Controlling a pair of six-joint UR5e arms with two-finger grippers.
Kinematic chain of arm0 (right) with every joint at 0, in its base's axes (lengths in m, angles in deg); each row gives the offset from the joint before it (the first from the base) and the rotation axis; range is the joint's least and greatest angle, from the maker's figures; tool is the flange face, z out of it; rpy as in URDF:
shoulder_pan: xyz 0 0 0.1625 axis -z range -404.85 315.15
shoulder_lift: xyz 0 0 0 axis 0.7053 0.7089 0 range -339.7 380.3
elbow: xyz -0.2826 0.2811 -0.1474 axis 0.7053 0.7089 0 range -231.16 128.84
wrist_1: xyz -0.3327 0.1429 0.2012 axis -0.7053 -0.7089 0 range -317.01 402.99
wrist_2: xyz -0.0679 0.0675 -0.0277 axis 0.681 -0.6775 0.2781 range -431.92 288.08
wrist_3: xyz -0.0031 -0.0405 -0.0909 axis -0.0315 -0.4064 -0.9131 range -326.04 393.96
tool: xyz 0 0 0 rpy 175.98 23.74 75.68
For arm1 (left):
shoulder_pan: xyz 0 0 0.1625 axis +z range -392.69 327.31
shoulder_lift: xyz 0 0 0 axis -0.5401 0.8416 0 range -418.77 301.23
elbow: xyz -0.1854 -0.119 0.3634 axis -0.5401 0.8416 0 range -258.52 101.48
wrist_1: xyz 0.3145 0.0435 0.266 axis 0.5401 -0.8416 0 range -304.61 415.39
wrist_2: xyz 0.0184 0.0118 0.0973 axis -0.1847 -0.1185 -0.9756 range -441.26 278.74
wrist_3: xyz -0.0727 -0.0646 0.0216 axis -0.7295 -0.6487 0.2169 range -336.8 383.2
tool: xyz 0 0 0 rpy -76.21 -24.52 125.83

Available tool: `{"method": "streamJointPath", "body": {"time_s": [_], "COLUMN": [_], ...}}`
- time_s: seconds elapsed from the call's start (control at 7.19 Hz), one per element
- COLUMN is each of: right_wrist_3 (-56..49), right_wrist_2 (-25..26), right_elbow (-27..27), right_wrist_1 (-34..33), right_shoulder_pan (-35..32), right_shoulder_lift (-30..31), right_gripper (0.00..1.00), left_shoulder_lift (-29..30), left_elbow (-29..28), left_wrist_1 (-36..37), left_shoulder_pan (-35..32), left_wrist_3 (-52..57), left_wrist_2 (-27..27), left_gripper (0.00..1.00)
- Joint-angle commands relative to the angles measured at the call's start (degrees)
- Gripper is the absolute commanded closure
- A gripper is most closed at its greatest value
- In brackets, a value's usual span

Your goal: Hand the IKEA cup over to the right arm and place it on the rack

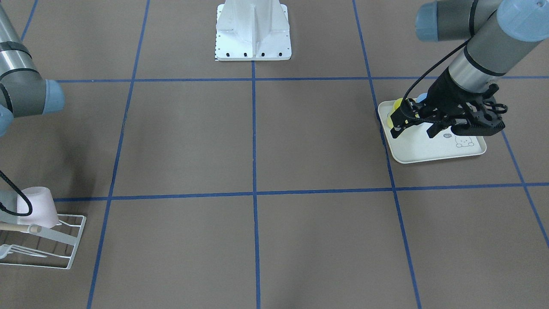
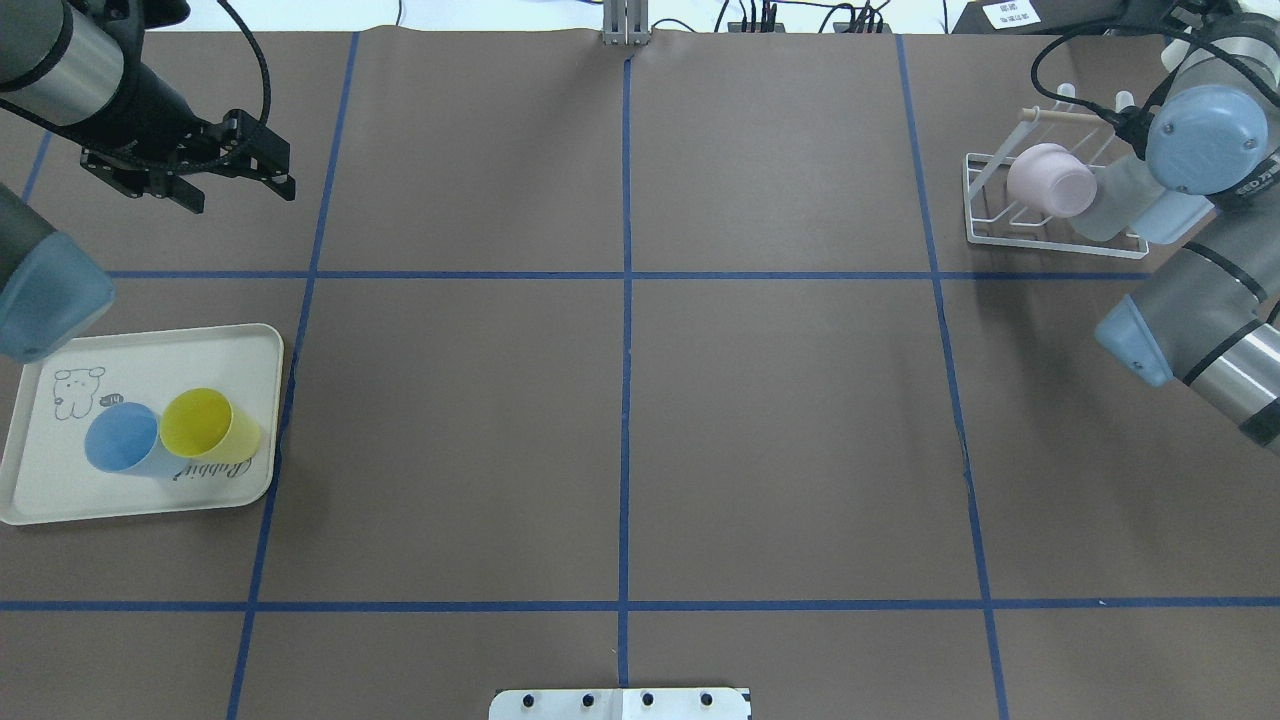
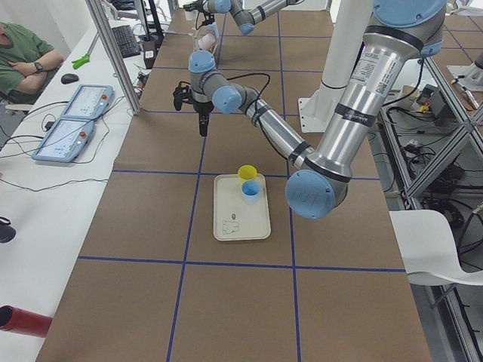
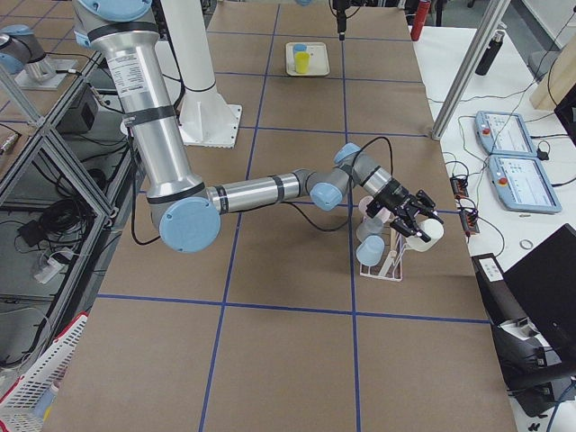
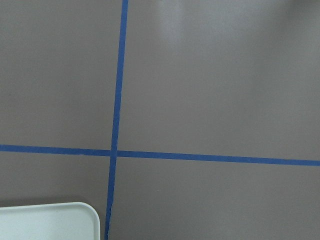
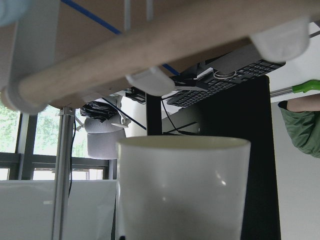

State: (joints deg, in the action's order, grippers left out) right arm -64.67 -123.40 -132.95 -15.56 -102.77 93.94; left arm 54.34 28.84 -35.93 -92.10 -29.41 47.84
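From across the worktop, the left claw hangs beside the rabbit-print tray with its fingers apart and nothing between them. The right arm reaches off the picture's edge toward the rack, where a pink cup rests tilted on the prongs. From overhead, a yellow cup and a blue cup stand on the rabbit-print tray, presumably waiting their turn, and the right arm's blue joint cap hides its claw at the rack. The left-end view shows the left claw high over the worktop, well apart from the rack, so the handover looks done. From the right end, the right claw is at the rack's operator side with the white IKEA cup at its tips, just beside the prongs; whether the fingers are clamped on it I cannot tell. The left wrist camera sees only bare worktop and a corner of the rabbit-print tray. The right wrist camera has the white IKEA cup close ahead, filling the lower view, with the rack's wooden dowel above it in view. The cup is probably lined up there so it can be set over a prong to drain.
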Motion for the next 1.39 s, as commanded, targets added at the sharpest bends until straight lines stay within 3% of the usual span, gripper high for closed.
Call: {"method": "streamJointPath", "body": {"time_s": [0.0,0.28,0.56,0.83,1.25], "right_wrist_3": [1.3,1.5,1.6,1.5,1.3], "right_wrist_2": [0.4,0.4,0.3,0.2,-0.5], "right_elbow": [0.1,0.1,0.2,0.2,-0.8], "right_wrist_1": [-0.1,-0.1,-0.2,-0.2,-0.2], "right_shoulder_pan": [1.0,1.2,1.2,1.3,1.3], "right_shoulder_lift": [0.3,0.8,0.8,0.7,0.6], "right_gripper": [0.74,0.65,0.48,0.01,0.01], "left_shoulder_lift": [0.0,0.0,0.0,0.0,0.1], "left_elbow": [0.0,0.0,0.0,0.0,-0.1], "left_wrist_1": [0.0,0.0,0.0,0.0,0.0], "left_shoulder_pan": [0.0,0.0,0.0,0.0,0.1], "left_wrist_3": [0.1,0.1,0.1,0.1,0.0], "left_wrist_2": [0.0,0.0,0.0,0.0,0.0], "left_gripper": [0.0,0.0,0.0,0.0,0.0]}}
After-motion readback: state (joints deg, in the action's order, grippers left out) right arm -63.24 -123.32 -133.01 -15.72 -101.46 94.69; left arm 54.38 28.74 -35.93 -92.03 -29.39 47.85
